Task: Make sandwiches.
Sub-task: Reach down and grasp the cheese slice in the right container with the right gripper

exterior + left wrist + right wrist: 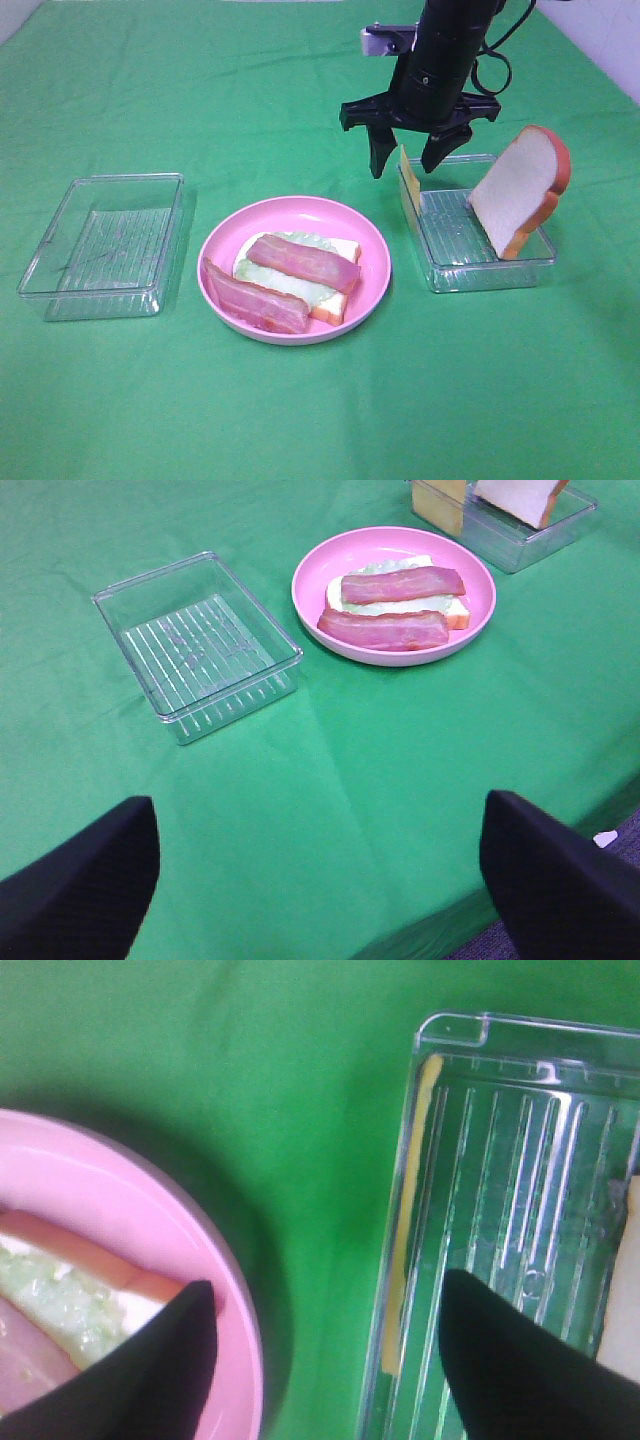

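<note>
Hovering over the right tray (490,275): right hand (404,168), released, dark fingers spread wide, grasping nothing
Cheese square (410,182): yellow-orange, standing on edge against the tray wall nearest the plate, just below the gap of the right hand; contact cannot be told
Leaning bread slice (520,190): white with orange-brown crust, propped upright at the far-right end of the same tray
Pink plate (372,250): round, at the middle of the green-clothed bench (320,420), between the two trays and touching neither
Half-built sandwich: base bread slice (345,250) lying flat on the plate, pale green lettuce (310,240) spread over it
Upper bacon strip (303,262): pink-red, lying across the lettuce
Lower bacon strip (257,297): lying along the plate's front-left side, overlapping the edge of the base bread slice
Left tray (100,245): clear ribbed plastic, left of the plate
Left hand (320,890): released, fingers wide apart with nothing between them, held above the bench's near edge, well apart from plate and trays
</note>
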